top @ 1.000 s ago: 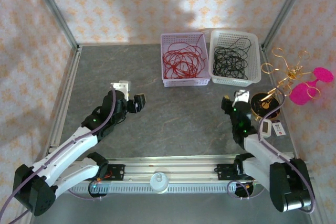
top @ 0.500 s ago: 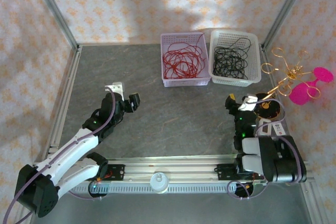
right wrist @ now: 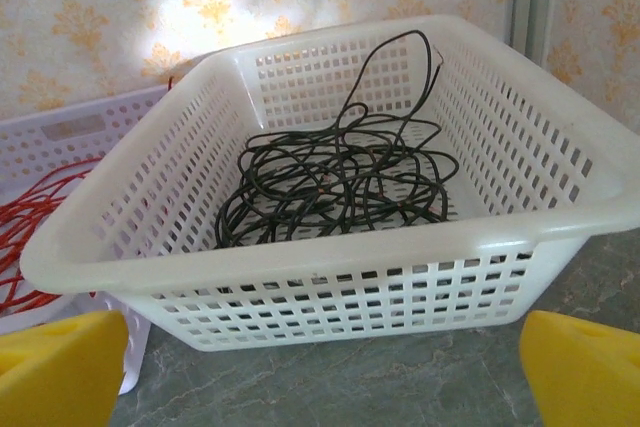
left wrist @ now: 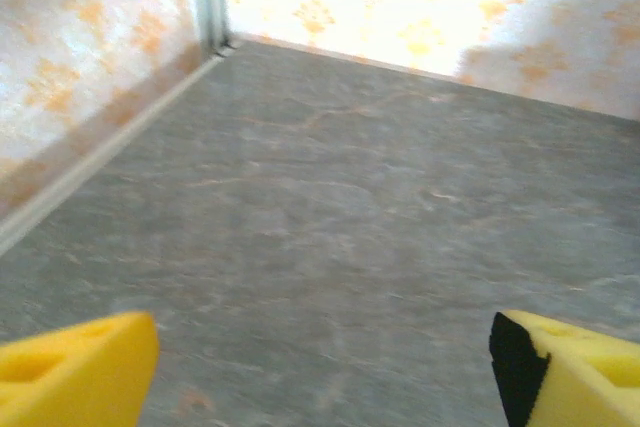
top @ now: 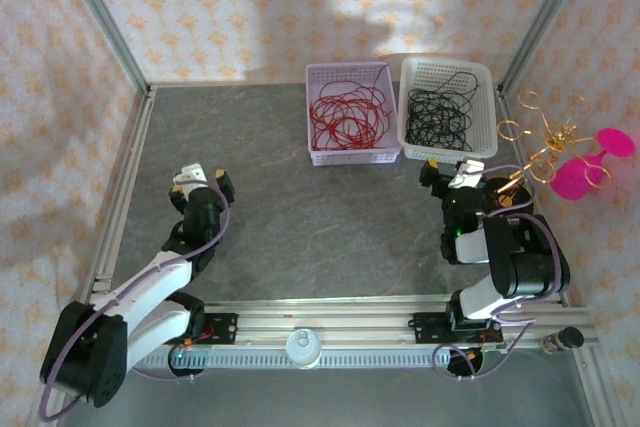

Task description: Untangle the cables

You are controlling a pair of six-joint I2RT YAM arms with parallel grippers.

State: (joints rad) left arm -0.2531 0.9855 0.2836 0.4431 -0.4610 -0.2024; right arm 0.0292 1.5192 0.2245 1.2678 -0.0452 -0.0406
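Baskets, two: lilac basket [top: 355,155], white basket [top: 488,117]. Cable coils, two: red coil [top: 347,115], black coil [top: 440,115]. End effectors, two: left end effector [top: 203,182], right end effector [top: 450,169]. Gold wire stand [top: 545,147], one.

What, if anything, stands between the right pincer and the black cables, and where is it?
The near wall of the white basket does. The black cables lie inside the basket, behind that wall, and the open right pincer faces it from low outside. Above the rim, nothing visible blocks the way.

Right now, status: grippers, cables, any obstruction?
Left gripper open, empty. Right gripper open, empty, facing white basket. Red cables in lilac basket, black cables in white basket. Gold wire stand beside right arm.
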